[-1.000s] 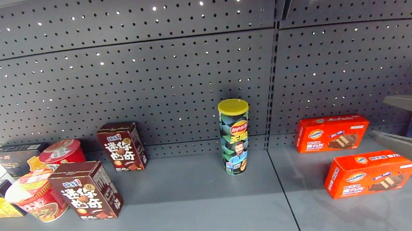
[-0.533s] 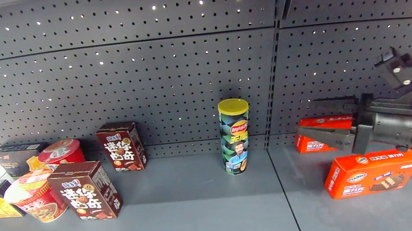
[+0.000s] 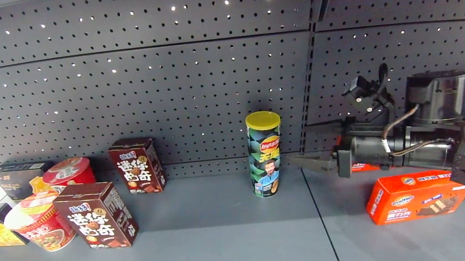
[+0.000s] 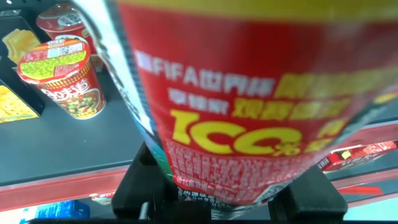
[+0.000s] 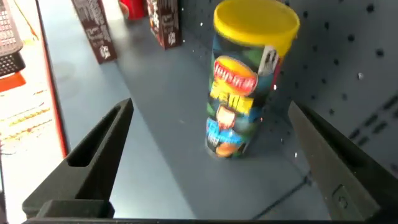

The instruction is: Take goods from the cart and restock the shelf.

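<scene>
A tall chips can [image 3: 266, 153] with a yellow lid stands upright at the middle of the grey shelf [image 3: 226, 235], close to the pegboard. My right gripper [image 3: 303, 144] is open just to its right, fingers pointing at the can without touching it. The right wrist view has the can [image 5: 249, 93] ahead of the open gripper [image 5: 211, 111], between the lines of the two fingers. In the left wrist view, a red canister [image 4: 249, 99] with yellow print sits close to the camera, with my left gripper shut on it.
Two brown boxes [image 3: 136, 165] [image 3: 96, 214], two cup noodles [image 3: 41, 222] [image 3: 68, 171] and dark boxes [image 3: 21, 178] crowd the shelf's left. An orange box [image 3: 416, 195] lies at the right, another [image 3: 363, 166] behind my right arm. Bare shelf lies before the can.
My right arm has come in from the right edge and swept left over the orange boxes to the chips can, gripper open throughout. The shelf goods have not moved.
</scene>
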Tool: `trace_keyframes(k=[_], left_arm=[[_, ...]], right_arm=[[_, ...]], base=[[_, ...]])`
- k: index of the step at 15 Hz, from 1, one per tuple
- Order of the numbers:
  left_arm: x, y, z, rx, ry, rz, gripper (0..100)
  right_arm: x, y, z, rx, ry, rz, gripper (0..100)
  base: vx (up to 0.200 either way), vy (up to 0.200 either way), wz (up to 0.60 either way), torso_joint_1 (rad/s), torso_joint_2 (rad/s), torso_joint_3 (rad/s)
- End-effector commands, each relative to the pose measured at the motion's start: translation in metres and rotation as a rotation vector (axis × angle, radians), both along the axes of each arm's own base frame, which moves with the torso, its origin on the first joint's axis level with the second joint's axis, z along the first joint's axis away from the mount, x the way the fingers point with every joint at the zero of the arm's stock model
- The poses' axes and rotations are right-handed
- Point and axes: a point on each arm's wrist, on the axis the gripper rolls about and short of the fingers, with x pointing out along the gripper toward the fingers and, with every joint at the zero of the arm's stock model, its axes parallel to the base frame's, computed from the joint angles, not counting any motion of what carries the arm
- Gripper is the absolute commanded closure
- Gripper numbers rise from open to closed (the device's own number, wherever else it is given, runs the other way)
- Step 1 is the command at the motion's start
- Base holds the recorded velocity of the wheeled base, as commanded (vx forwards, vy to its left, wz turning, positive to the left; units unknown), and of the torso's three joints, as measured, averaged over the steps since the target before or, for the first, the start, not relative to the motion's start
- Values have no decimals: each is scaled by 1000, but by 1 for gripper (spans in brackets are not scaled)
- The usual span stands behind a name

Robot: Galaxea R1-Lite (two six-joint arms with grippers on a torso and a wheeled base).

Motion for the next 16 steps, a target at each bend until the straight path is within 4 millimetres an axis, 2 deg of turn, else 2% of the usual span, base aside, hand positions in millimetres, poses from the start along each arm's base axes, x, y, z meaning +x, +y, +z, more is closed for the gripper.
trace_keyframes(k=[1,8,16], left_arm=[[0,0,-2,0,5,-1,100],[-3,0,-4,-1,-1,2,100],[-14,2,-16,-3,-24,5,100]], right_arm=[[20,11,-13,-13,27,4,0],[44,28,-34,-33,64,18,0],[68,44,-65,-70,87,32,0]], base=[[0,0,0,0,0,0],[0,0,0,0,0,0],[0,0,0,0,0,0]])
